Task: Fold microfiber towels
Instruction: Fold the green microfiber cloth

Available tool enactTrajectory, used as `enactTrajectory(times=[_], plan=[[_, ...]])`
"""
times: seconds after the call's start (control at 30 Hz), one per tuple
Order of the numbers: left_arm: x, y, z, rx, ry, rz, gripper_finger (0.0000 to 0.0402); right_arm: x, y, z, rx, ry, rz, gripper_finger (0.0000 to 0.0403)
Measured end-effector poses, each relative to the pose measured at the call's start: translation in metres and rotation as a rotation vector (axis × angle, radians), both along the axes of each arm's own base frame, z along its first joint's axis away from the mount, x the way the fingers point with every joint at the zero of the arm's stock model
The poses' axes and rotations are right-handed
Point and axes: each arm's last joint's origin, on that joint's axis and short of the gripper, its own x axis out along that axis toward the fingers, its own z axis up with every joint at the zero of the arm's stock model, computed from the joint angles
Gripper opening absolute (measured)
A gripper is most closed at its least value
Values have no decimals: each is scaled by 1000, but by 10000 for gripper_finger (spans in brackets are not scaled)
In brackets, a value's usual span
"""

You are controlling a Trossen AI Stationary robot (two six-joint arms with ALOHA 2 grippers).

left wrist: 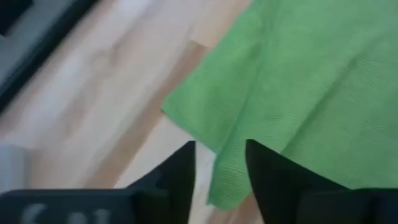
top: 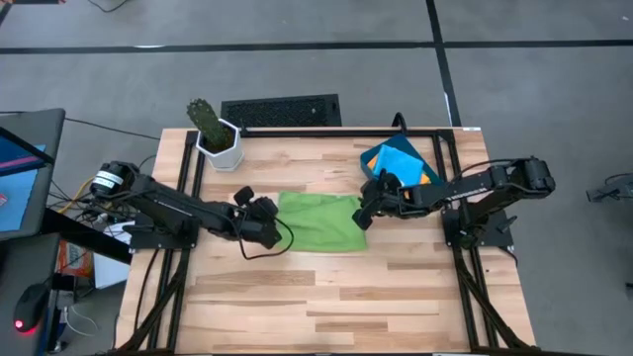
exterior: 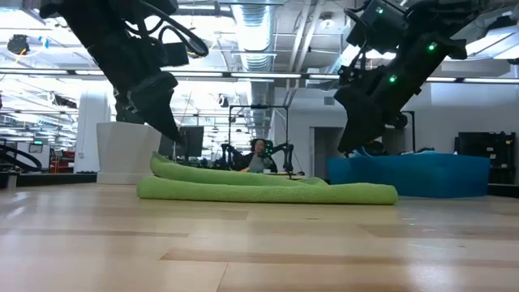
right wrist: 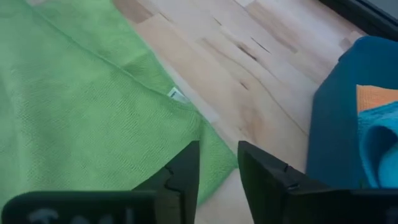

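A lime green microfiber towel (top: 318,222) lies folded flat on the wooden table (top: 326,307) between my two arms, one layer on another (exterior: 268,191). My left gripper (top: 280,229) stands open just over the towel's left edge; in its wrist view the folded edge (left wrist: 227,174) shows below the gap between the fingers. My right gripper (top: 361,213) stands open over the towel's right edge (right wrist: 214,155), near a small white label (right wrist: 177,94). In the low view both grippers (exterior: 174,134) (exterior: 349,146) hang slanted just above the cloth.
A dark-blue tray (top: 381,158) at the far right holds a bright blue towel (top: 401,163) and an orange one (right wrist: 376,96). A white pot with a cactus (top: 218,138) stands at the far left. The near half of the table is bare wood.
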Motion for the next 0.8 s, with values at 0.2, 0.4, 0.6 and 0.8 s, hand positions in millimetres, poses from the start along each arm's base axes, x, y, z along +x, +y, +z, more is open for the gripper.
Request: enactTrajectory(times=[0.2,0.4,0.6,0.8], plan=[[10,2,4,-60,-83,-30,205,5,-9,2,54,-38,53,152],[25,-16,23,-162,-189,-189,227,12,-26,8,37,-84,211,162],[24,-56,36,-153,-296,-325,203,12,-31,9,-19,-34,434,159],[10,-76,4,-119,-315,-305,157,16,-38,13,-73,-75,488,159]])
